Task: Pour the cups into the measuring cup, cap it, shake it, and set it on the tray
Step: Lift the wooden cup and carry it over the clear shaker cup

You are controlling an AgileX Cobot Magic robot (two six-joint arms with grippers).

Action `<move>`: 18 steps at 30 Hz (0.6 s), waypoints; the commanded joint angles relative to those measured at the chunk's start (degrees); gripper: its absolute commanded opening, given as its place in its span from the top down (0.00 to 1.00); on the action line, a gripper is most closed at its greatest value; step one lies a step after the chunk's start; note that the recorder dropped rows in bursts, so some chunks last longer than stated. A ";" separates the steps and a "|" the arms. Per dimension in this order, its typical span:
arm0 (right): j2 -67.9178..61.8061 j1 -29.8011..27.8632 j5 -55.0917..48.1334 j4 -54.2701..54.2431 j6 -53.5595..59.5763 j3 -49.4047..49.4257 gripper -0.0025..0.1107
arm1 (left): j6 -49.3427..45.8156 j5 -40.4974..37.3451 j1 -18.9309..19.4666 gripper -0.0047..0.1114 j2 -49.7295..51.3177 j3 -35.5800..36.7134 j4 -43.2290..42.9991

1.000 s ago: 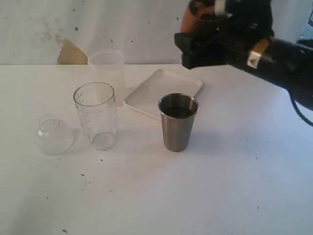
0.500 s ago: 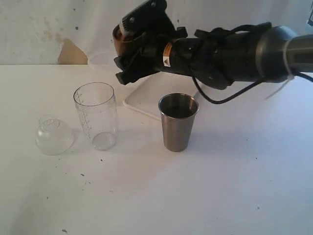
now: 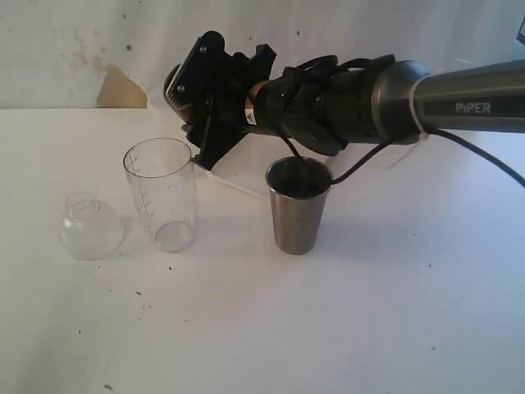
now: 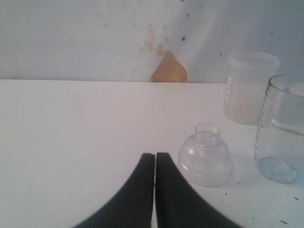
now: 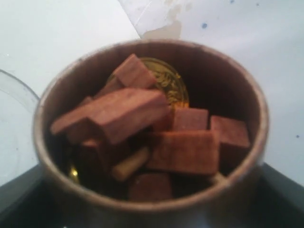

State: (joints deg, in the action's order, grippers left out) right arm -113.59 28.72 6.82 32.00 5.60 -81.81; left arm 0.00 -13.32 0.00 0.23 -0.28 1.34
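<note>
Wooden cup [image 5: 152, 128], pinched in right tool [image 3: 195, 98], is now brought across beside measuring cup [image 3: 160, 193] rim; pouring is judged imminent. Left tool [image 4: 155, 190] is pressed together, empty.

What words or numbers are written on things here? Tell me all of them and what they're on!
"PiPER": on the right arm's grey tube.
"POT": sideways letters on the frosted cup; any more letters are out of sight.
Marks on the measuring cup: too small to read.
Gold disc in the wooden cup: blurred pattern, no readable words.
</note>
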 commanded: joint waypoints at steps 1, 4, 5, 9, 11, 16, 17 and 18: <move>-0.76 -0.07 -0.96 -0.23 1.45 -3.59 0.98 | 0.00 0.02 0.00 0.95 -0.23 0.28 0.73; -1.02 -0.07 -0.96 -0.23 7.55 -4.20 0.98 | 0.00 0.02 0.00 0.95 -0.23 0.28 0.73; -1.02 -0.07 -1.16 -0.23 10.41 -4.20 0.98 | 0.00 0.02 0.00 0.95 -0.23 0.28 0.73; -1.02 -0.07 -1.72 -0.23 16.22 -4.20 0.98 | 0.00 0.02 0.00 0.95 -0.23 0.28 0.73; -1.02 0.07 -1.72 -0.23 18.48 -4.20 0.98 | 0.00 0.02 0.00 0.95 -0.23 0.28 0.73; -1.81 1.39 -1.06 -0.23 22.11 -4.38 0.98 | 0.00 0.02 0.00 0.95 -0.23 0.28 0.73; -1.94 1.49 -0.76 -0.23 23.56 -4.38 0.98 | 0.00 0.02 0.00 0.95 -0.23 0.28 0.73; -2.03 1.61 -0.76 -0.23 24.91 -4.38 0.98 | 0.00 0.02 0.00 0.95 -0.23 0.28 0.73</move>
State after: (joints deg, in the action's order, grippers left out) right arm -115.38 29.71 4.50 32.00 26.88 -85.52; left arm 0.00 -13.32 0.00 0.23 -0.28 1.34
